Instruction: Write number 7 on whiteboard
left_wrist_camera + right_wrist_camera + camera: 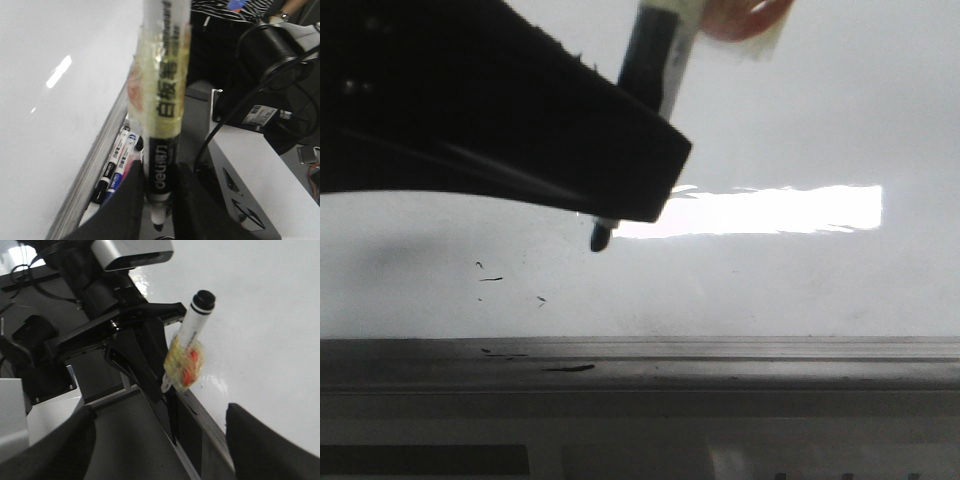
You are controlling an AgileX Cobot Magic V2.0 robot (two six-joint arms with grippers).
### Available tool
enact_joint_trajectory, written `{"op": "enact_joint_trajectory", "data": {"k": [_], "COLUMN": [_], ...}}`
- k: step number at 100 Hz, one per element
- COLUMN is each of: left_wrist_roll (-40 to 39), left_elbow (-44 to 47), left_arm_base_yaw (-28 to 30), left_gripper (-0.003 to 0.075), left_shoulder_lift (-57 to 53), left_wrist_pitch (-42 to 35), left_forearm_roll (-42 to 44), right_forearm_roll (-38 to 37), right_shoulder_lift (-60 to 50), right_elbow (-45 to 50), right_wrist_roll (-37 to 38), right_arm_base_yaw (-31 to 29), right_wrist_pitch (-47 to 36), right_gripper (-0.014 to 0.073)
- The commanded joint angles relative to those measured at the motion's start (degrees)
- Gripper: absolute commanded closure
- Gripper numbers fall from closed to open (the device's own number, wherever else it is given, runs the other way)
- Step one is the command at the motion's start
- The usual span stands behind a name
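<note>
Glossy whiteboard point(800, 110) fills the front view, bearing only stray specks above its grey rail point(720, 350); the left tool point(159, 192) is clenched on a taped marker point(162, 115), tip near the board; the right tool's point(155, 440) fingers stand spread, grasping nothing.

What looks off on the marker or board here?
The marker in the left gripper is wrapped in yellowish tape, likely a grip fix. The whiteboard carries only stray ink specks; no 7 visible.
</note>
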Motion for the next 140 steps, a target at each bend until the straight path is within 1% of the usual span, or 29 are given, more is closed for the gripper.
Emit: {"op": "enact_joint_trajectory", "data": {"k": [1,8,13,38,52,68,97,109,114,121,124,126,131,133,138,140], "left_wrist_roll": [3.53,5.32,5.62,5.62,5.62,5.62,5.62,5.62,5.62,5.62,5.62,5.62,5.62,5.62,5.62,5.62], "left_elbow": [-1.44,-1.44,-1.44,-1.44,-1.44,-1.44,-1.44,-1.44,-1.44,-1.44,-1.44,-1.44,-1.44,-1.44,-1.44,-1.44], "left_arm_base_yaw": [0.12,0.12,0.12,0.12,0.12,0.12,0.12,0.12,0.12,0.12,0.12,0.12,0.12,0.12,0.12,0.12], "left_gripper": [0.074,0.074,0.074,0.074,0.074,0.074,0.074,0.074,0.074,0.074,0.074,0.074,0.074,0.074,0.074,0.0738], "left_shoulder_lift": [-1.05,-0.76,-0.52,-0.52,-0.52,-0.52,-0.52,-0.52,-0.52,-0.52,-0.52,-0.52,-0.52,-0.52,-0.52,-0.52], "left_wrist_pitch": [5.66,10.13,11.82,12.04,12.04,12.19,12.19,12.19,12.32,13.0,13.26,13.28,13.56,13.54,13.54,13.54], "left_forearm_roll": [-4.41,-3.7,-3.56,-3.56,-3.56,-3.56,-3.76,-3.9,-3.9,-4.05,-4.13,-4.23,-4.18,-4.18,-4.27,-4.27], "right_forearm_roll": [8.33,10.31,11.43,17.41,22.21,26.03,26.68,27.99,28.42,29.02,29.15,29.15,29.15,29.15,29.15,29.15], "right_shoulder_lift": [2.37,3.53,4.5,11.24,14.57,17.55,22.39,23.42,23.86,24.49,24.63,24.78,25.08,25.28,25.7,25.87], "right_elbow": [-1.69,-1.69,-1.69,-1.69,-1.69,-1.69,-1.69,-1.69,-1.69,-1.69,-1.69,-1.69,-1.69,-1.69,-1.69,-1.69], "right_wrist_roll": [-9.38,-12.93,-14.62,-23.25,-26.88,-30.49,-30.46,-30.46,-30.46,-30.46,-30.46,-30.46,-30.46,-30.46,-31.0,-31.27], "right_arm_base_yaw": [0.03,1.52,2.88,10.82,13.49,14.28,14.28,14.28,14.28,14.49,14.72,14.87,15.54,15.74,16.59,16.79], "right_wrist_pitch": [-0.34,-0.82,-1.46,-1.75,-4.91,-7.14,-8.26,-6.3,-5.41,-3.91,-3.6,-3.49,-3.27,-3.27,-3.27,-3.27], "right_gripper": [0.0103,0.0103,0.0103,0.0103,0.0103,0.0103,0.0103,0.011,0.0145,0.0242,0.0307,0.0335,0.0463,0.0498,0.0631,0.0666]}}
